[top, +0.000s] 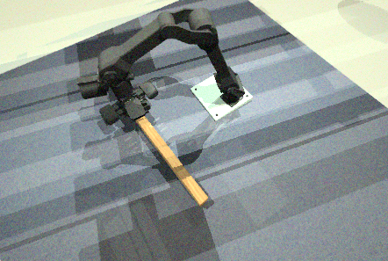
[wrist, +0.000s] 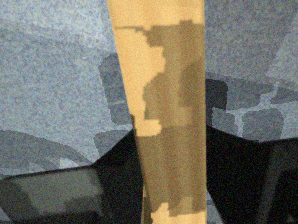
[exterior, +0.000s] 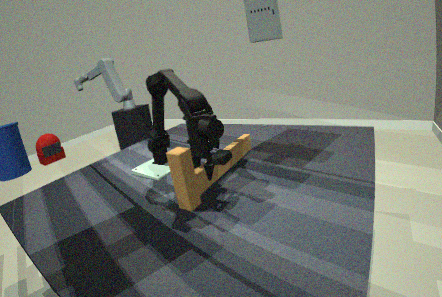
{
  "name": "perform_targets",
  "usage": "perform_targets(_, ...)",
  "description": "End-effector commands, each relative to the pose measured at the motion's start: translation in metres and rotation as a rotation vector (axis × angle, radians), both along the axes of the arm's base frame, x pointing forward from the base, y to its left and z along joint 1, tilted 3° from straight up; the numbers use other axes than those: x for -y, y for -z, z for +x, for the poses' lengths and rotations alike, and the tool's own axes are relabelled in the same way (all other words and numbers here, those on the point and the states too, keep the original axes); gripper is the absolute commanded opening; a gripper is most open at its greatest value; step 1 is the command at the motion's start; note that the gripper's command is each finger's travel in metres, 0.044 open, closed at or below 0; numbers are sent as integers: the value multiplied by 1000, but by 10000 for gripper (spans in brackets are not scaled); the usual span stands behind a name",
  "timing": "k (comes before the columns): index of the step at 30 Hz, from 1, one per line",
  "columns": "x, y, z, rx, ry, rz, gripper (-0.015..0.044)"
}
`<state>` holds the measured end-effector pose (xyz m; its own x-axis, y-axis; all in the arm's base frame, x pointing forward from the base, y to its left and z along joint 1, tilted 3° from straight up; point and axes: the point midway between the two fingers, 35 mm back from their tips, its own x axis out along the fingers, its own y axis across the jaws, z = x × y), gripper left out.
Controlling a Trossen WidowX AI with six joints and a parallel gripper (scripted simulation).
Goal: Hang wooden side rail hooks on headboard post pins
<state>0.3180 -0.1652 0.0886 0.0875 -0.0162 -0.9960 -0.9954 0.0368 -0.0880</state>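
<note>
The wooden side rail (top: pixel 168 155) (exterior: pixel 241 148) (wrist: pixel 160 15) is a long light-brown bar. It runs from under the gripper to its far end at the lower right in the top view. The headboard post (exterior: pixel 182 180) stands upright at the rail's near end in the exterior view; the arm hides it in the top view. My gripper (top: pixel 139 112) (exterior: pixel 206 167) (wrist: pixel 162 126) is shut on the rail close to the post, one finger on each side. The rail's end appears right against the post. The hooks, pins and slot are hidden, so their seating cannot be told.
The pale base plate (top: pixel 211 90) (exterior: pixel 145 169) carries the arm, beside the rail and post. The arm bends over from it to the rail. In the background of the exterior view are a grey arm on a dark pedestal (exterior: pixel 131 127), a blue barrel (exterior: pixel 12 152) and a red helmet (exterior: pixel 48 142).
</note>
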Motion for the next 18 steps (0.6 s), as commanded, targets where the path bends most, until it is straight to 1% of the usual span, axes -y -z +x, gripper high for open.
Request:
perform_targets(1,1,0,0,1,0,-8,0)
perform_targets(18,1,3,0,1,0,-8,0)
